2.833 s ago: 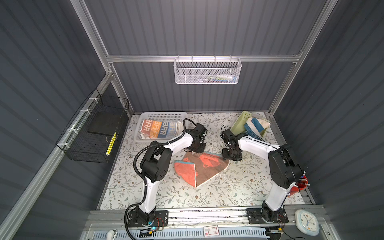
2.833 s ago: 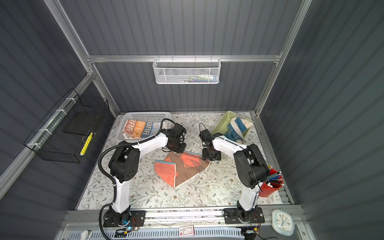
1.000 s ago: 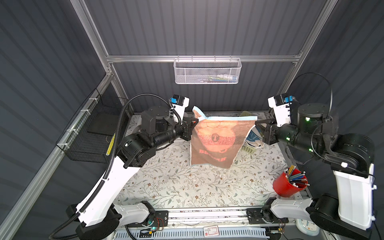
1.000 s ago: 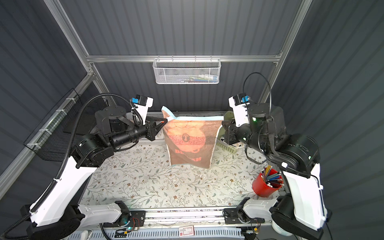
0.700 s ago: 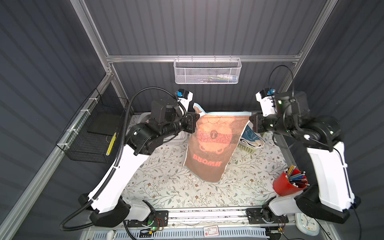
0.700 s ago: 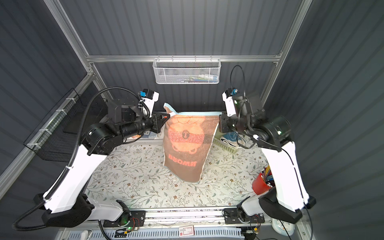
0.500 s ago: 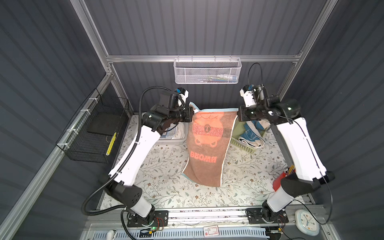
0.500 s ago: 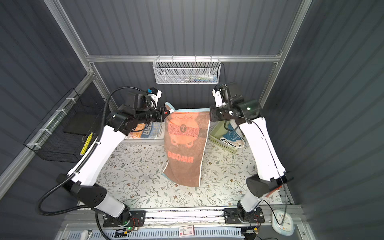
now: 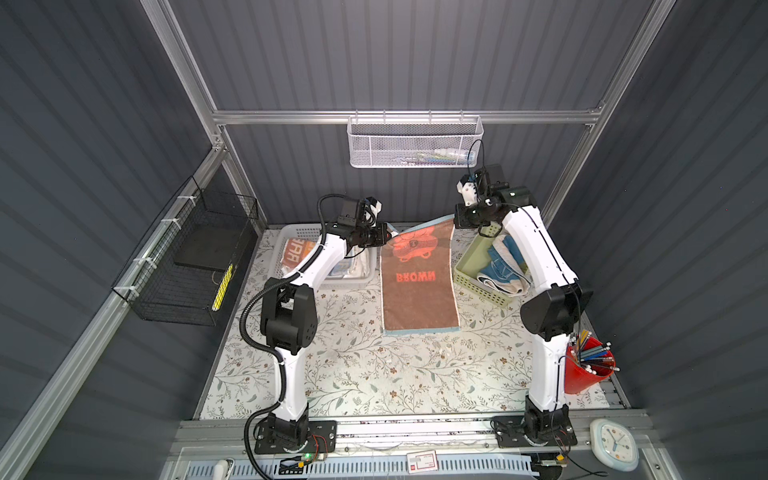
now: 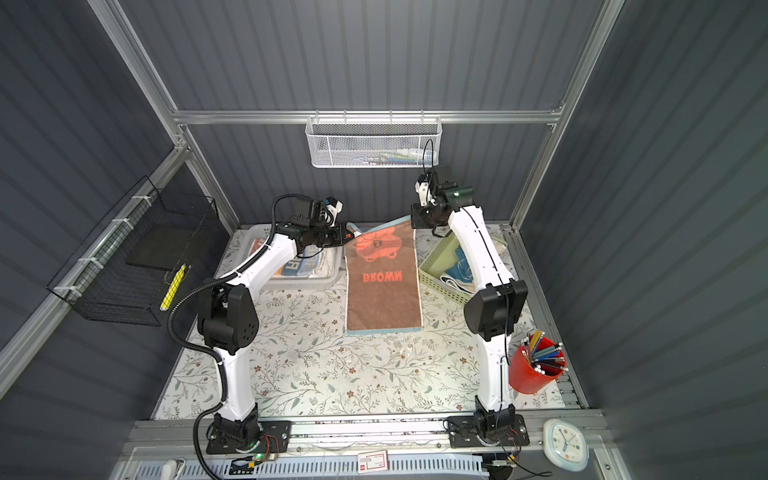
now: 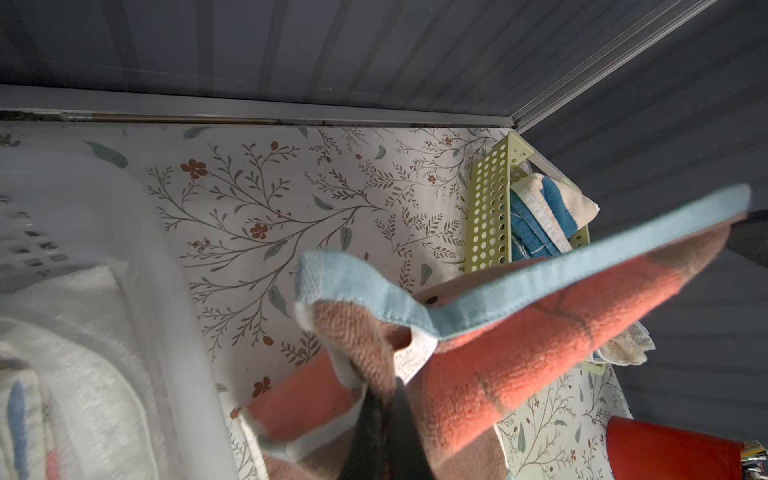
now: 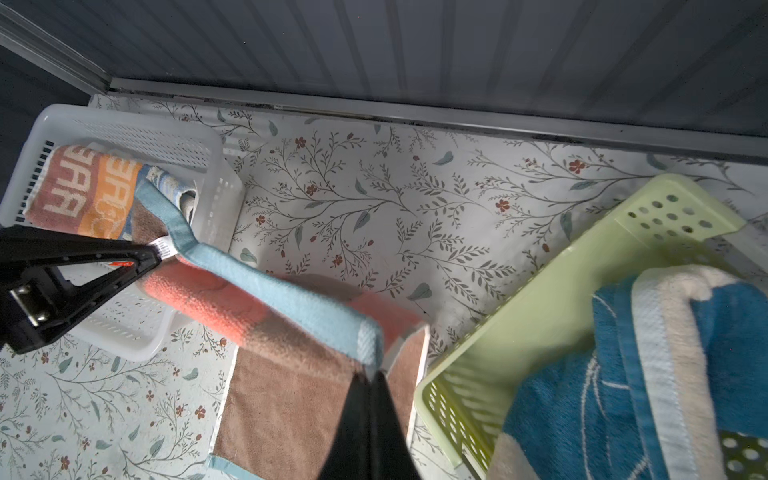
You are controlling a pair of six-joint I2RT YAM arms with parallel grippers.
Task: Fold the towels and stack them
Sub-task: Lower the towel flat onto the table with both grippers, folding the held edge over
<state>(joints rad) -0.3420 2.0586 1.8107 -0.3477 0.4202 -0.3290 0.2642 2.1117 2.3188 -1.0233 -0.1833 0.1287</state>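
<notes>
**Coral towel being spread; two towels in a basket, one not begun**

The left fingers (image 11: 363, 436) are pinched shut on one far corner of the coral towel (image 9: 417, 291). The right fingers (image 12: 353, 432) are pinched shut on the other far corner. The blue-trimmed edge is stretched between them above the desk (image 9: 374, 374). From that raised edge the towel slopes down toward the robot's base, and its lower part lies flat on the desk. No fold shows in it, so this looks like the spreading step, with folding and stacking not yet done.

Beside the left fingers, a white basket (image 9: 286, 230) holds an orange-blue towel (image 9: 297, 255) and a white towel (image 9: 359, 266). Both appear folded and are probably the stack so far. Beside the right fingers, a green basket (image 9: 478, 286) holds a rumpled cream-and-blue towel (image 9: 500, 266), apparently untouched.

The coral towel reads "BROWN", flipped in both top views. The orange-blue towel carries big pale letters, partly hidden, that may spell "BEAR". A white care tag (image 11: 415, 357) next to the left fingers has print too small to read.
</notes>
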